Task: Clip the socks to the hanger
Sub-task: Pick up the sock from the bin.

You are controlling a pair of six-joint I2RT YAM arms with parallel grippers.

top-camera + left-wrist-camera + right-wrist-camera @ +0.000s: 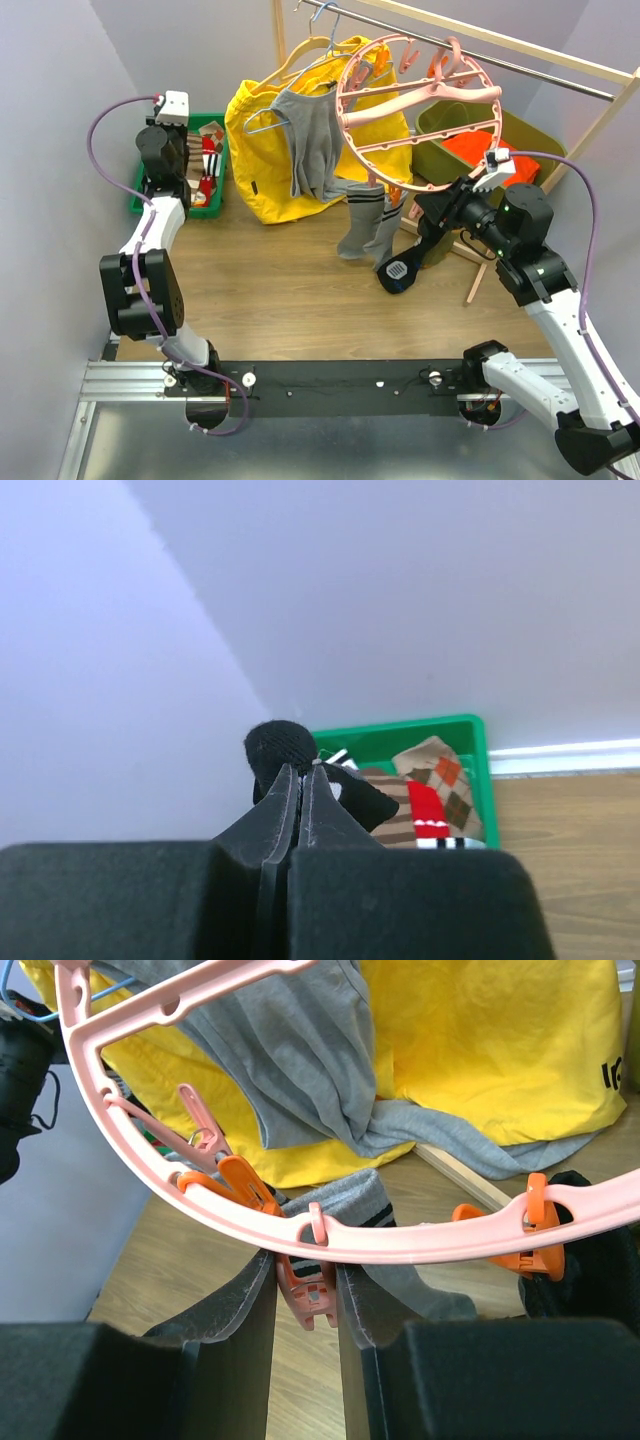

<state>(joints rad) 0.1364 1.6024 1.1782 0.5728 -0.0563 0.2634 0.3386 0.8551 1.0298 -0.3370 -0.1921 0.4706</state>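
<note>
At hanger (420,1243) rim & over bin (470,730): both grips busy

Pink ring w/ spokes hangs tilted, grey socks (360,225) clipped under it. My R gripper (305,1272), narrow, pinches a pink clip (310,1302) on the rim. L gripper (302,780), shut tight, holds a black sock (280,745) above the green bin.

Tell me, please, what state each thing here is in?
Left gripper: shut on a black sock above the green bin.
Right gripper: closed on a pink clip.
Hanger: hanging from the rail, tilted.
Grey socks: clipped to the hanger, hanging down.
Green bin: holds patterned socks.
</note>
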